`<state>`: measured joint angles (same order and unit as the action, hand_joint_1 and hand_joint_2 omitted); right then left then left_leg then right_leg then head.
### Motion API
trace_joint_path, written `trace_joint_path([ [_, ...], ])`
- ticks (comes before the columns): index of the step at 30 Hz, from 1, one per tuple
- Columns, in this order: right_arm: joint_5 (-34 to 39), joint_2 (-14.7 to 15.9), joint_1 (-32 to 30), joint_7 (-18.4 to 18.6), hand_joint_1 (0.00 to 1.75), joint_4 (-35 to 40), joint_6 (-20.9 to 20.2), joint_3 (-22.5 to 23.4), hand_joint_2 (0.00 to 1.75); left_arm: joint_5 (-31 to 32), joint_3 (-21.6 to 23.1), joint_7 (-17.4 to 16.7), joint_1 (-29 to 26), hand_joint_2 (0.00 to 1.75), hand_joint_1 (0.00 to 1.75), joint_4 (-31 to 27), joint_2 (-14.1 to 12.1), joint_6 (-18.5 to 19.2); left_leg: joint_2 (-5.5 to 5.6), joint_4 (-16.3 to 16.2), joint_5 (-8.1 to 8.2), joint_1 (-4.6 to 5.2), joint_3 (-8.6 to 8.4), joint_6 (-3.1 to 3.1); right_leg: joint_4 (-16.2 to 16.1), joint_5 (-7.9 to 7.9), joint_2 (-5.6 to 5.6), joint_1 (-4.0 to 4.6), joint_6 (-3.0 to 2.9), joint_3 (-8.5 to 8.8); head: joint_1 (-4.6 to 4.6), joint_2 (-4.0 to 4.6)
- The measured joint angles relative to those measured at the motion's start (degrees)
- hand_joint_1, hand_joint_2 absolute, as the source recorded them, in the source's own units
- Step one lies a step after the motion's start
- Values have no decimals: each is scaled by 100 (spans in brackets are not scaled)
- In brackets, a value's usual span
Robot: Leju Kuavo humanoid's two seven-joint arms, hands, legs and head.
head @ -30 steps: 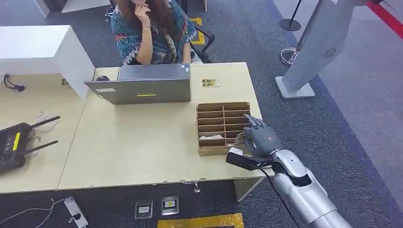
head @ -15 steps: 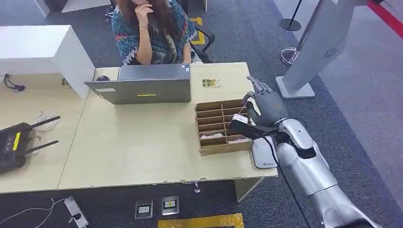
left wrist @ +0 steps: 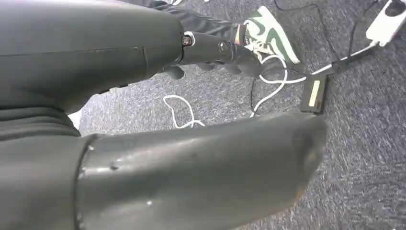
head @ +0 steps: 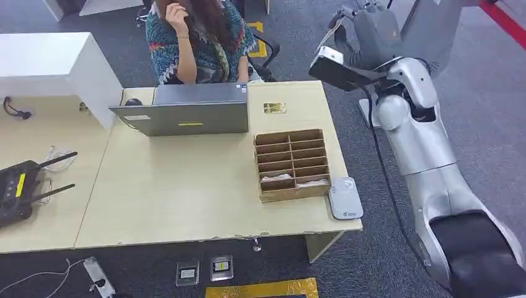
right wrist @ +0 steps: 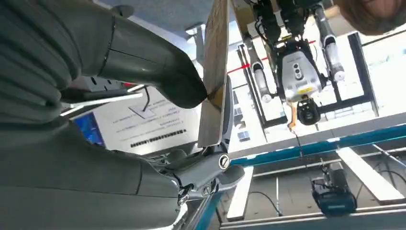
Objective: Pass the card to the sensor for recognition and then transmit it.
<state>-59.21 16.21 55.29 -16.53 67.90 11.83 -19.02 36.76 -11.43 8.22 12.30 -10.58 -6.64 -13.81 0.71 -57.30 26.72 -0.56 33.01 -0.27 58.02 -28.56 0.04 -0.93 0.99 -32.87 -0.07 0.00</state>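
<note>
My right hand point(head: 370, 28) has swung up from the sorting box point(head: 291, 165) at the table's point(head: 186, 186) right edge, well above the far right corner, thumb pinching the card point(right wrist: 215, 72) edge-on. Left hand's point(left wrist: 215, 50) fingers: cannot tell. I'd turn the card flat and lower it onto the sensor point(head: 345, 198) at the near right corner.

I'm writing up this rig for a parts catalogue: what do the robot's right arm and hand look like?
The right arm is built of rounded, glossy silver shells with a ball-like joint partway up and a dark segment nearest the body. A thin black cable runs down alongside it. A black box with a pale end sits at the wrist. The right hand is dark grey; in the wrist view it has a ribbed grey cover and a thick thumb.
</note>
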Motion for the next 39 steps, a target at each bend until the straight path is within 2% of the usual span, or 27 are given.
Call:
trace_joint_path([
  [4,-402,-444,731,-98,175,-1356,376,-251,175,94,18,-105,105,0,0,-35,22,90,6,-1,-3,-2,3,-4,2,0,5,2,0,-5,4,0],
  [11,-669,-1058,1485,33,175,-3069,271,-559,175,124,140,-177,176,0,0,-63,59,138,18,-2,-7,-8,5,-5,2,-1,21,7,-1,-3,0,0],
  [15,-876,-1267,1632,217,175,-3618,-46,-706,175,135,149,-188,175,0,0,-63,76,142,17,-1,-7,-8,6,-5,-1,-1,19,6,-1,-3,2,0],
  [20,-1005,-1479,1711,411,175,-4097,-300,-861,175,135,155,-232,166,0,0,-63,96,124,17,-2,-7,-7,5,-5,-2,0,17,6,-1,-3,2,0],
  [25,-1005,-1630,1891,477,175,-4412,-326,-951,175,92,155,-232,127,0,0,-63,109,63,17,-2,-7,-8,4,-5,-1,-1,18,7,-1,-4,2,0],
  [39,-988,-1700,1965,577,175,-4722,-313,-1021,175,57,155,-234,55,0,0,-63,120,22,16,-3,-7,-8,4,-5,-2,-1,16,6,-1,-4,2,0],
])
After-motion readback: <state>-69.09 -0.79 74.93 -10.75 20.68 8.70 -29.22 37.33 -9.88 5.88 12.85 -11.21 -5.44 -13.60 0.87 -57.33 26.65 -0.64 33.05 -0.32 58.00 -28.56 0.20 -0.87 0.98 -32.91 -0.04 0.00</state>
